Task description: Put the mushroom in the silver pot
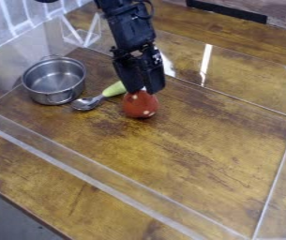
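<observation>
The mushroom (138, 106), a red-brown speckled cap, lies on the wooden table near the middle. My black gripper (140, 87) hangs directly over it, jaws open, fingertips reaching down to the top of the cap on either side without closing on it. The silver pot (53, 80) stands empty to the left, roughly a pot's width from the mushroom.
A small metal spoon (85, 102) with a yellow-green handle lies between pot and mushroom. Clear acrylic walls (132, 187) fence the work area. The wooden table (195, 141) stretches to the right and front.
</observation>
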`<act>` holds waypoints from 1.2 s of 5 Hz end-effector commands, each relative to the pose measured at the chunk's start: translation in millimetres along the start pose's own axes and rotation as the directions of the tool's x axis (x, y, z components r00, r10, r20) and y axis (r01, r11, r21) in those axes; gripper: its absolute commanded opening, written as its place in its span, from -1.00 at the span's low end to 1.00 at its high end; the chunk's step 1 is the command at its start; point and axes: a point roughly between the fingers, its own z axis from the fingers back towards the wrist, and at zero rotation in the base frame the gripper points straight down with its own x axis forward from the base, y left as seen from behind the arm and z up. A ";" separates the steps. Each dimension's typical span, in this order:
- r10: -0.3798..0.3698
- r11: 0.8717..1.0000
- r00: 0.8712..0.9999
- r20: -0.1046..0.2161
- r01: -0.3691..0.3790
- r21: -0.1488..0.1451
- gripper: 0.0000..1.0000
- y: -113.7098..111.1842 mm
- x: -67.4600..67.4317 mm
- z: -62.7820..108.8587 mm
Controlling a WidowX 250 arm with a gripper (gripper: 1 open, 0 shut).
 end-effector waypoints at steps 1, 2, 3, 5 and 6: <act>-0.027 1.000 0.998 0.064 0.027 0.007 1.00 1.5 3.5 21.5; -0.030 0.999 0.997 0.075 0.031 -0.009 1.00 3.5 3.0 24.1; -0.032 0.999 0.997 0.077 0.033 -0.017 1.00 4.7 3.4 25.5; -0.041 0.999 0.996 0.075 0.043 -0.025 1.00 0.7 3.4 31.5; -0.044 0.999 0.996 0.072 0.046 -0.028 1.00 -0.2 3.4 33.9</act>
